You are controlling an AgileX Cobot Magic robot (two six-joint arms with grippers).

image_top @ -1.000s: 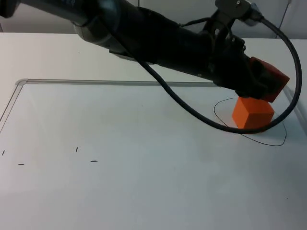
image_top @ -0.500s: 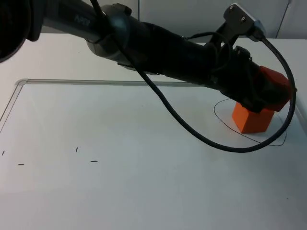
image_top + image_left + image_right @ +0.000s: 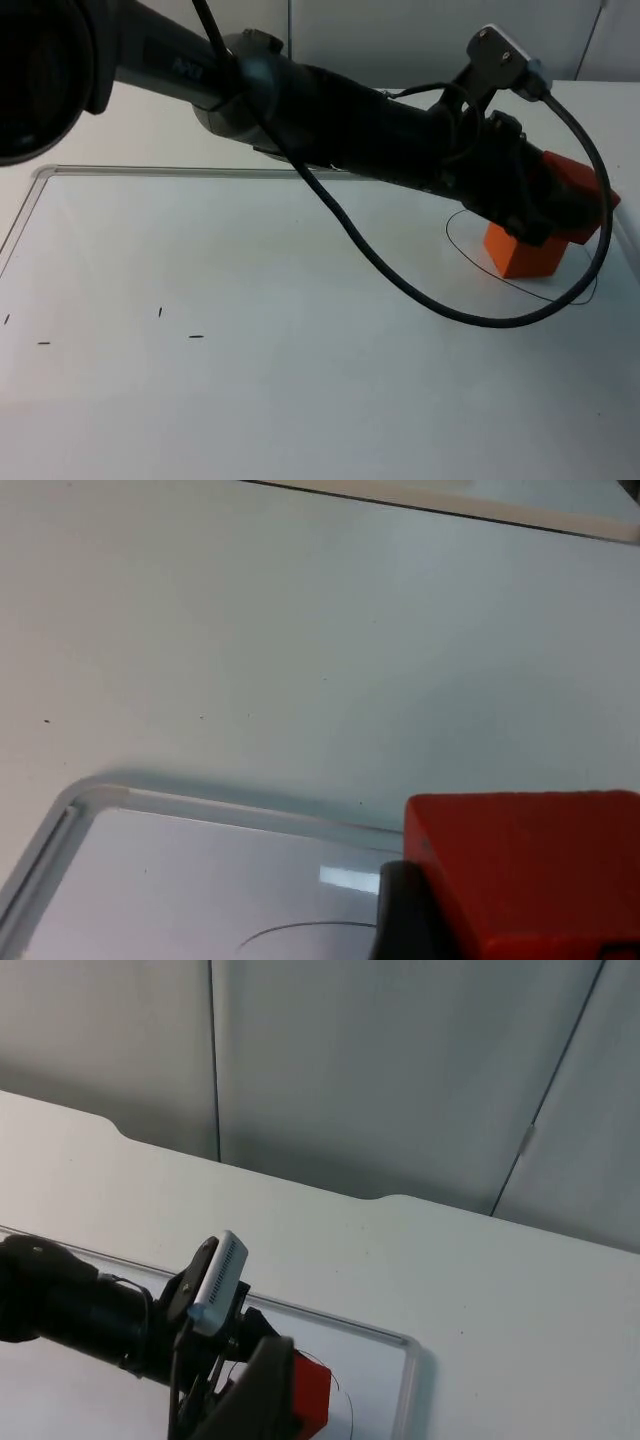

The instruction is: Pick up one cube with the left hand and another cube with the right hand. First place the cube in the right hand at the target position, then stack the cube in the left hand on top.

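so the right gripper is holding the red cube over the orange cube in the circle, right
Not the right one: the top view shows the left gripper holding the red cube over the orange cube in the circle.

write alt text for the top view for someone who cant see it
The left arm reaches across a white table, its left gripper holding a red cube over an orange cube. The orange cube sits inside a thin drawn circle near the table's right edge.
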